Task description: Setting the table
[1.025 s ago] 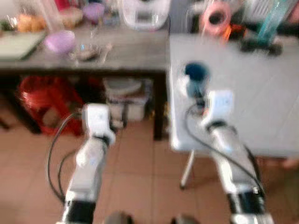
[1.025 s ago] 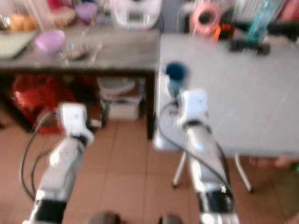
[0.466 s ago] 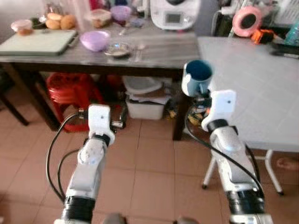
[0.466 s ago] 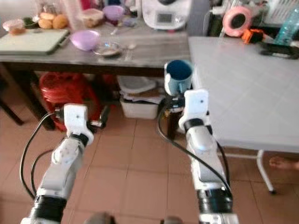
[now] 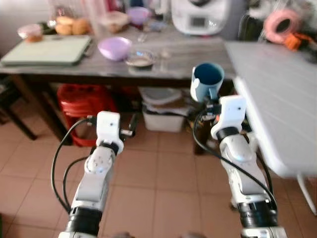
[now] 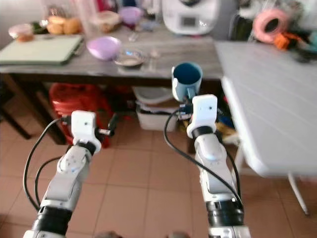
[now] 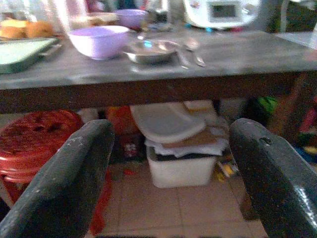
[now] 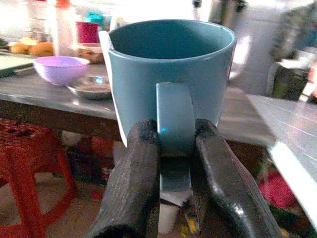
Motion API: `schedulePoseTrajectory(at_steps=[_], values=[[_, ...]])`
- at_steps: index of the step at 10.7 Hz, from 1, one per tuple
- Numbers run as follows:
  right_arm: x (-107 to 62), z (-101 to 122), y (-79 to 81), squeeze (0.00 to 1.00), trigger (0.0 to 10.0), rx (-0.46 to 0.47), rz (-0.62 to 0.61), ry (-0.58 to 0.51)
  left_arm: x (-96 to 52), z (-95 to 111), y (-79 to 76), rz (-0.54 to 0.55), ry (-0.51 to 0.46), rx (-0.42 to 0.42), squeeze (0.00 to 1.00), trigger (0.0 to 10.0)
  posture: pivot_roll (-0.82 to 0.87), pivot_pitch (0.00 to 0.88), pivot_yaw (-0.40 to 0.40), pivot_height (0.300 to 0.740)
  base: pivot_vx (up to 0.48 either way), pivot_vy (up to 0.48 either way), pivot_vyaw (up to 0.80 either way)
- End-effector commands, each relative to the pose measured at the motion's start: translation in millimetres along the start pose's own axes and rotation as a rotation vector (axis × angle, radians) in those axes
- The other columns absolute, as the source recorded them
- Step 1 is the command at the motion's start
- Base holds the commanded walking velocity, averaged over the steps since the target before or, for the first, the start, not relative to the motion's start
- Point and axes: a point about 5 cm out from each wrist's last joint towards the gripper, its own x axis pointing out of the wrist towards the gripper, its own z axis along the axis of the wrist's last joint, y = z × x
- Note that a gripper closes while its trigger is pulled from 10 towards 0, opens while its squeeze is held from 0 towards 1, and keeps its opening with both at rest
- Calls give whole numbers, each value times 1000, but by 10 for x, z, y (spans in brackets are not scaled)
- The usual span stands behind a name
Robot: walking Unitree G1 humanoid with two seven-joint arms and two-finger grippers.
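Your right tool point(image 8: 176, 148) pinches the handle of one blue ceramic mug point(image 8: 171, 74). Your left tool point(image 7: 171, 168) is spread, holding nothing. One lilac plastic bowl point(image 5: 114, 47) sits on the grey desk point(image 5: 178, 52).

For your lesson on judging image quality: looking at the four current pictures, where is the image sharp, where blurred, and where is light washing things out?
Right wrist view: the blue mug and the fingers on its handle are sharp, the bright background top left is washed out. Left wrist view: soft overall, the purple bowl slightly blurred. Both eye views: mild blur, strongest at the white table and the far clutter.
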Motion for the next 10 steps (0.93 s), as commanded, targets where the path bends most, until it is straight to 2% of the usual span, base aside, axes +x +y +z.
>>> schedulePoseTrajectory(at_steps=[1,7,10], values=[[33,96,78,0,10000,7,25,-42,-14,-17,94,27,10,21,0,10000,-39,0,14,740,480,0,0],[55,97,95,0,10000,4,29,-48,-9,-14,91,29,11,38,0,10000,-37,0,15,740,480,0,0],[69,100,87,0,10000,2,25,-49,-4,-17,92,29,12,41,0,10000,-42,0,18,740,480,0,-594]])
